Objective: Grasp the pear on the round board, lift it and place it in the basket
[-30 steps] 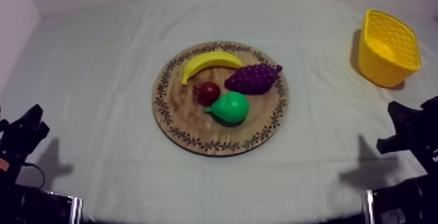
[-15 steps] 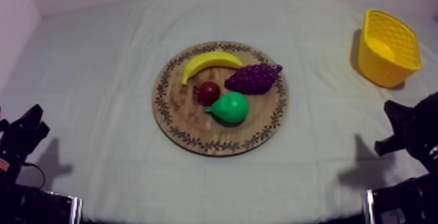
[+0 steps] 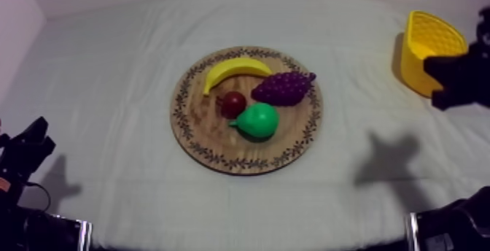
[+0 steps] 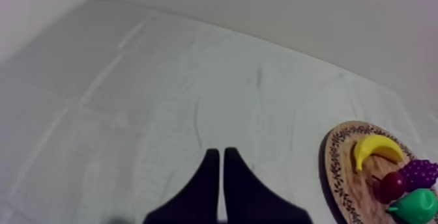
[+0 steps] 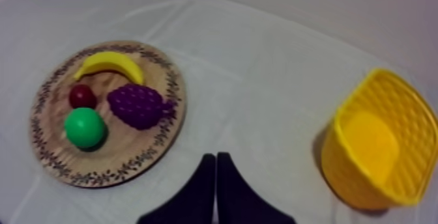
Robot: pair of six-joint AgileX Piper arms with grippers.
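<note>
And here's the counter (image 3: 109, 86), grey-white cloth across it, with the round wooden board (image 3: 219, 143) sitting at the center of the top view. The green pear (image 3: 257, 120) lies on the board, toward its lower right, with the small red fruit (image 3: 233, 103) just beside it at the upper left. The purple grapes (image 3: 283, 87) sit right above the pear, and the banana (image 3: 235, 70) curves along the board's upper part.

At the upper right of the frame stands the yellow basket (image 3: 414, 70), well apart from the board. The right arm (image 3: 459, 77) is up there too, a dark shape at the right edge, overlapping the basket's lower right side and casting a shadow (image 3: 386, 155) on the cloth below.

From the wrist, the right end effector (image 5: 216, 158) is narrow: its fingers lie together as a wedge with nothing in them, above bare cloth between board and basket.

The left end effector (image 4: 218, 154) is just as narrow, fingers pressed together and holding nothing, over open cloth well away from the board. In the top view it sits low at the left edge.
</note>
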